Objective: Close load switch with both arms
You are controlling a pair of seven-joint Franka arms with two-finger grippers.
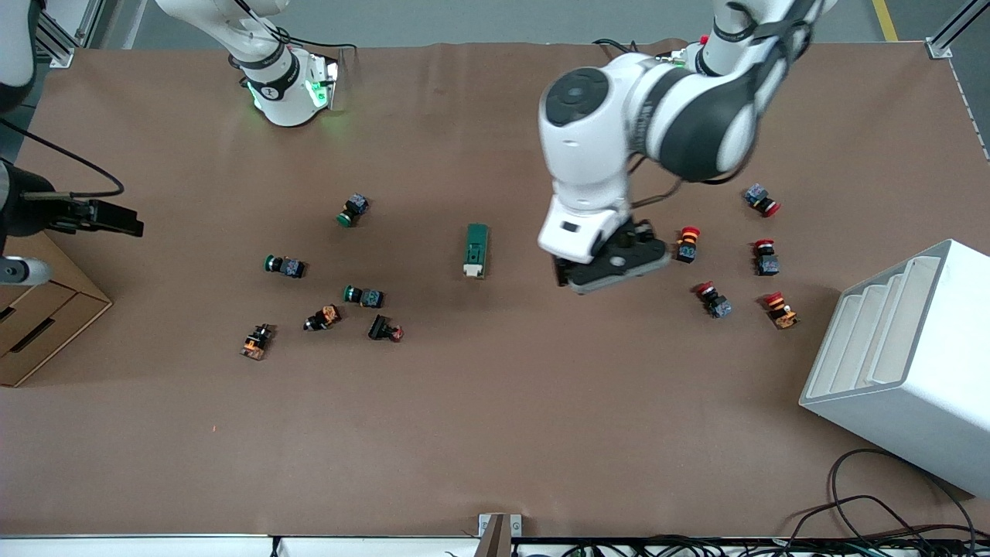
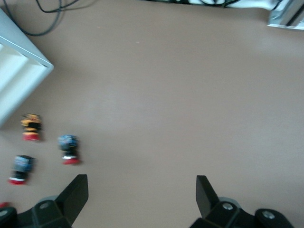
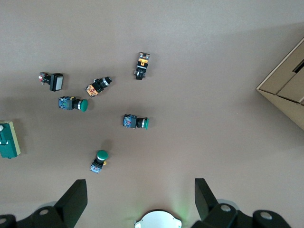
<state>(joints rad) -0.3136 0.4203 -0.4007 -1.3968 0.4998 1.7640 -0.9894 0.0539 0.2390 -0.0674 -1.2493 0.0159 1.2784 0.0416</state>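
The load switch [image 1: 476, 250] is a dark green block with a cream lever end. It lies flat at mid-table, lever end nearer the front camera. It also shows at the edge of the right wrist view [image 3: 8, 140]. My left gripper [image 1: 611, 267] hangs well above bare table beside the switch, toward the left arm's end. It is open and empty [image 2: 141, 194], and the switch is out of its wrist view. My right gripper [image 1: 116, 219] is up high at the right arm's end of the table, open and empty [image 3: 141, 197].
Green push buttons [image 1: 353, 210] and orange-black ones [image 1: 322, 318] lie scattered toward the right arm's end. Red push buttons [image 1: 687, 244] lie toward the left arm's end, by a white rack [image 1: 905, 356]. A cardboard box [image 1: 39, 309] stands at the right arm's end.
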